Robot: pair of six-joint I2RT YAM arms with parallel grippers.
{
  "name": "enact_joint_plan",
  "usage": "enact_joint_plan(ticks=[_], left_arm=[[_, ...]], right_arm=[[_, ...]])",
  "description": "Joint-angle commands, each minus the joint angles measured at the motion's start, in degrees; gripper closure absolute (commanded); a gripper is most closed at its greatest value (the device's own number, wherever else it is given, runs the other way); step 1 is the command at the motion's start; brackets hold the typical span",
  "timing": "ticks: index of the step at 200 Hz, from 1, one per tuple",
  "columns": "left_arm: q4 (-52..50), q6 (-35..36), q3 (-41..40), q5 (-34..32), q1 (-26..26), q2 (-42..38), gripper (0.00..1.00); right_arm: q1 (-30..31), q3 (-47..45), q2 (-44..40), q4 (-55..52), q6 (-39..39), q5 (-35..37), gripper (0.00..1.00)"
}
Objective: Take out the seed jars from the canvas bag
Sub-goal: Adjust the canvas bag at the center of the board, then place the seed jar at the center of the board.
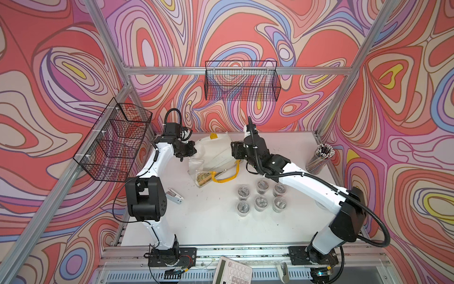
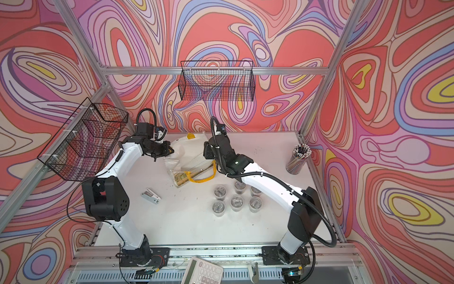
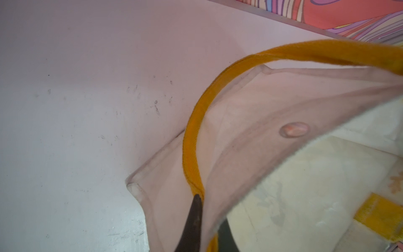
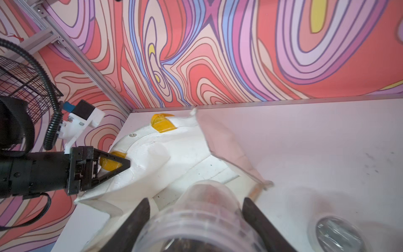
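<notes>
Right gripper (image 4: 195, 206) is clamped on a seed jar (image 4: 205, 220) right at the canvas bag (image 1: 213, 152) mouth, so you look mid-extraction. Left gripper (image 4: 124, 163) pinches the bag's rim by the yellow handle (image 3: 192, 131), likely to keep the mouth open and stop the bag dragging. Six jars (image 1: 261, 202) stand clustered near the bag, on its handle side.

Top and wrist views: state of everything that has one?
White canvas bag with yellow handles: mouth held open.
Left gripper: jaws shut on bag rim.
Right gripper: jaws shut on clear plastic seed jar.
Six more jars: upright, lidded, on white table.
Clear cup of pencils: upright.
</notes>
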Motion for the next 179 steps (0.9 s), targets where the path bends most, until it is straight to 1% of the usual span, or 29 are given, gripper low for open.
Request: enact_joint_plan(ticks=[1,34,61,74,121,165,169,179], left_arm=[[-4.0,-1.8,0.6,0.2,1.4,1.8,1.0],[-3.9,-1.6,0.2,-0.5,1.8,2.2,1.0],[-3.8,-1.7,-0.1,-0.6,2.0,2.4,1.0],[-3.6,-1.6,-0.3,-0.9,2.1,2.4,1.0],[-3.6,-1.7,-1.1,-0.7,2.4,2.2,1.0],[-3.2,-1.8,-1.4,-0.1,2.4,2.0,1.0],[-3.1,-1.8,-1.4,-0.1,2.4,1.9,1.0],[-3.2,-1.8,-1.5,-0.1,2.3,1.9,1.0]], right_arm=[[-1.0,-3.0,-4.3,-5.0,-1.5,3.2,0.48],[-1.9,-6.6,-8.6,-8.8,-1.6,6.4,0.48],[-3.0,-9.0,-8.1,-8.5,-1.0,6.6,0.48],[-3.2,-9.9,-6.2,-7.8,-0.9,6.8,0.48],[-4.7,-11.4,2.8,-2.2,-0.5,3.4,0.48],[-6.1,-12.6,8.9,4.8,-0.2,0.1,0.48],[-6.2,-12.7,10.7,5.5,-0.2,-0.2,0.48],[-6.4,-13.2,12.0,7.2,-0.1,-0.8,0.48]])
